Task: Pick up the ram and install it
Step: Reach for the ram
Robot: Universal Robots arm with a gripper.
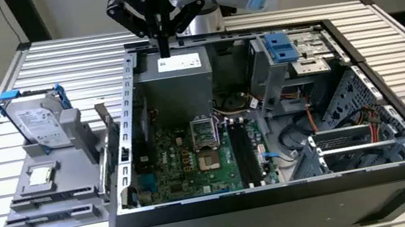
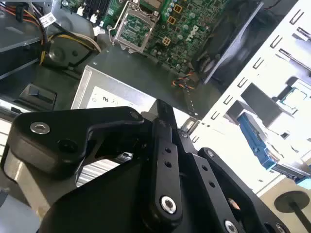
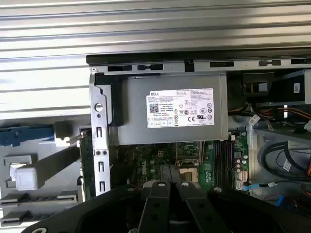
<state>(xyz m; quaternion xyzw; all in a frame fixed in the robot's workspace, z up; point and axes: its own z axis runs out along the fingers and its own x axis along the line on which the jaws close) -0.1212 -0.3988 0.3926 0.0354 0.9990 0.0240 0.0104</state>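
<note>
Exterior view first: your claw (image 1: 163, 45) hangs over the back edge of the open case (image 1: 283, 190), tips pointing down at the power supply (image 1: 175, 74) directly beneath it. The fingers look pressed together with nothing between them.

The ram (image 1: 109, 127) is not under the claw. It stands on edge off to one side, outside the case, in the grey holder (image 1: 59, 198). The first wrist view shows an expansion card's green edge just beside the metal case wall (image 3: 98, 145) (close enough that I cannot tell whether they touch). The hard drive (image 1: 42, 123) stands farther back on the same holder as the ram. The memory slots (image 1: 244, 153) lie on the board inside the case, on the far side of the power supply from the claw.

What I would watch, in my judgement:
- The holder is the main hazard, because a finger coming down on the ram's side could catch the low slot it sits in.
- Tips that meet the stick unopened would push it over instead of gripping it.
- The stick is thin, so an off-centre pinch could let it tilt, and a tilted stick would jam at the narrow slots.
- Loose cables beside the slots could snag.
</note>
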